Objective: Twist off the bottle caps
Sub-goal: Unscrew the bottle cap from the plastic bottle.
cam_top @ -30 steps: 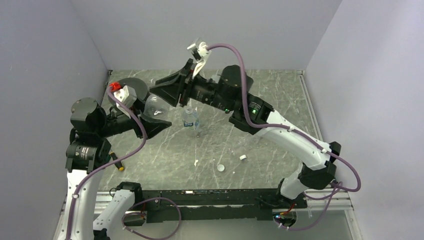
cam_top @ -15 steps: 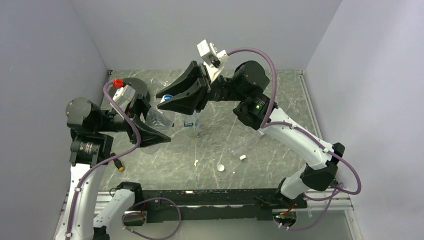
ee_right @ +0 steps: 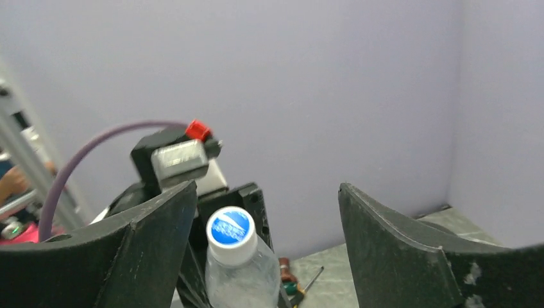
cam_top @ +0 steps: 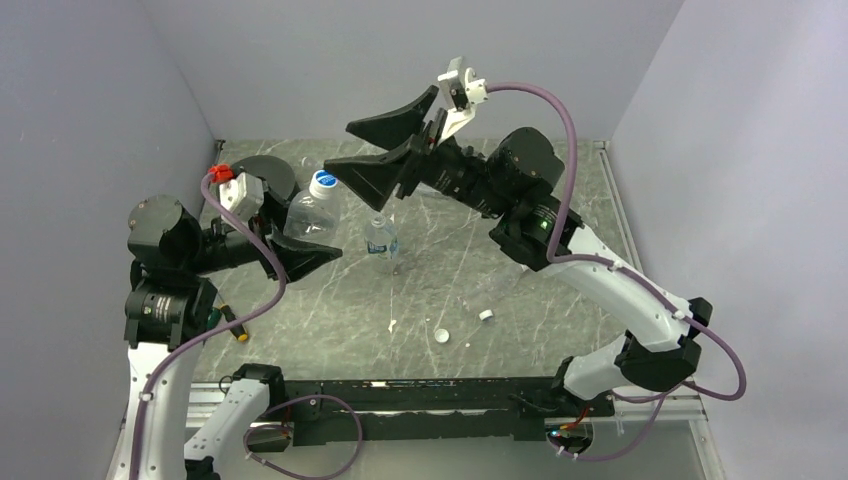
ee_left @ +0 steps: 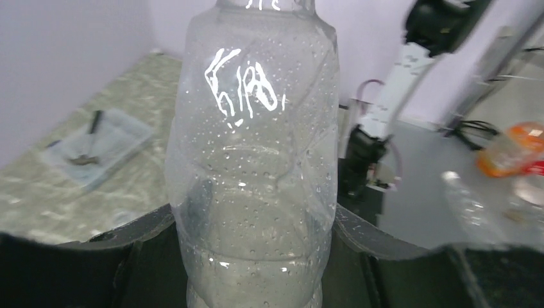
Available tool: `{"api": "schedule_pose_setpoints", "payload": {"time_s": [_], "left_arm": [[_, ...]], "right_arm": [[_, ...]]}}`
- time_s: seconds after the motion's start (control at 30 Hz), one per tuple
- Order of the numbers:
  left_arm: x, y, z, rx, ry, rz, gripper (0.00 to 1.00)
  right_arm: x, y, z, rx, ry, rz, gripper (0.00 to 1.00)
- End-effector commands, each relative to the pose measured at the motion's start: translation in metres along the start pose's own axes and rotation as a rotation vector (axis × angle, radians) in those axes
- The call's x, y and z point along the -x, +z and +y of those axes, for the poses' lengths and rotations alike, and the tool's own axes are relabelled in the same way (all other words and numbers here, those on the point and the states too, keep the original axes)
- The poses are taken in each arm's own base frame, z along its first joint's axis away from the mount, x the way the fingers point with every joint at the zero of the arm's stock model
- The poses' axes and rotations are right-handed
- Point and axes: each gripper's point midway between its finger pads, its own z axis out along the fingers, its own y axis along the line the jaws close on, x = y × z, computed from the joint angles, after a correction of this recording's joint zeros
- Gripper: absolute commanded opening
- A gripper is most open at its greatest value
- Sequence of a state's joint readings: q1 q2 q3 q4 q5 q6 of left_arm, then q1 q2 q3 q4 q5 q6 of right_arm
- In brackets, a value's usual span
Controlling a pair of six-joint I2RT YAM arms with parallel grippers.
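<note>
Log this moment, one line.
left end effector: shut on clear plastic bottle | right end effector: open near white blue-topped screw cap | cap on

Our right claw [cam_top: 337, 146] has drawn up and away from the white, blue-topped round plastic cap [cam_top: 322, 184] — jaws spread wider — while our left claw [cam_top: 312, 236] has swung the clear plastic bottle [cam_top: 303, 213] more upright.

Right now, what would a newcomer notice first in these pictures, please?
The left gripper holds a clear bottle, capped, above the table's left side. The right gripper gapes open beside its cap. A small labelled bottle stands mid-table, with loose caps nearer the arms.
</note>
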State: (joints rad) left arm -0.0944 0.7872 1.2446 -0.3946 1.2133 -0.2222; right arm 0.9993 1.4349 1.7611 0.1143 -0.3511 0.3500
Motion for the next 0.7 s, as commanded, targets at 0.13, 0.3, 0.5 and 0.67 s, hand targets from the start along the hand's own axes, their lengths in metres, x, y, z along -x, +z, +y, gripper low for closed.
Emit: {"api": "schedule_pose_setpoints", "payload": {"time_s": [0.13,0.3,0.5,0.67], "left_arm": [[-0.011,-0.016,0.054,0.314,0.224,0.026,0.00],[-0.015,-0.020,0.064,0.363,0.250,0.034,0.00],[-0.015,-0.022,0.071,0.398,0.254,0.035,0.00],[-0.016,-0.021,0.070,0.391,0.239,0.030,0.00]], "right_arm": [[-0.006,0.012,-0.039,-0.485,-0.046,0.047,0.80],[-0.016,0.021,-0.037,-0.483,-0.040,0.068,0.76],[-0.029,0.032,-0.035,-0.460,-0.011,0.094,0.72],[-0.033,0.037,-0.033,-0.445,0.019,0.081,0.61]]}}
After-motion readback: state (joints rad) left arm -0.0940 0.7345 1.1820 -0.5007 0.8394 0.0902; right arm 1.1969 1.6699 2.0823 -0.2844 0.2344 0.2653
